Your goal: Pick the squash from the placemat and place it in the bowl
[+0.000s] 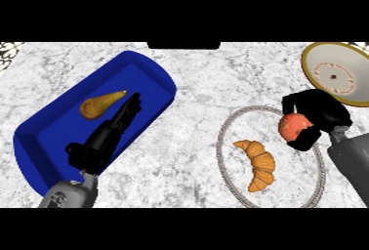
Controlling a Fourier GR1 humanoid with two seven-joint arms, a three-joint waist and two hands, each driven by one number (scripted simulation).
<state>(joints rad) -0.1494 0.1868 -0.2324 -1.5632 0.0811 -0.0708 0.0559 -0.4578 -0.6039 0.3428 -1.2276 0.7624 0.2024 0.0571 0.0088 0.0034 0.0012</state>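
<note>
The round orange-red squash (292, 126) sits in the black right hand (320, 110) at the upper right edge of the oval, grey-rimmed placemat (292, 168). The fingers (308, 139) curl round the squash from its right and lower sides, so only its left face shows, bulging out between them toward the placemat's middle. Whether it hangs clear of the placemat's surface cannot be told.

A golden, curved croissant (259, 163) lies inside the placemat, near its centre and just down-left of the squash, apart from it. The white bowl with a gold rim (319, 61) stands above and to the right of the placemat, just beyond the right hand.

Well left of the placemat, across bare marbled white counter (194, 78), lies a long blue tray (51, 146). On it rests a tan pear-shaped fruit (99, 104). The black left hand (101, 139) is over the tray, fingers straight and pressed together, their tips just beside the fruit.
</note>
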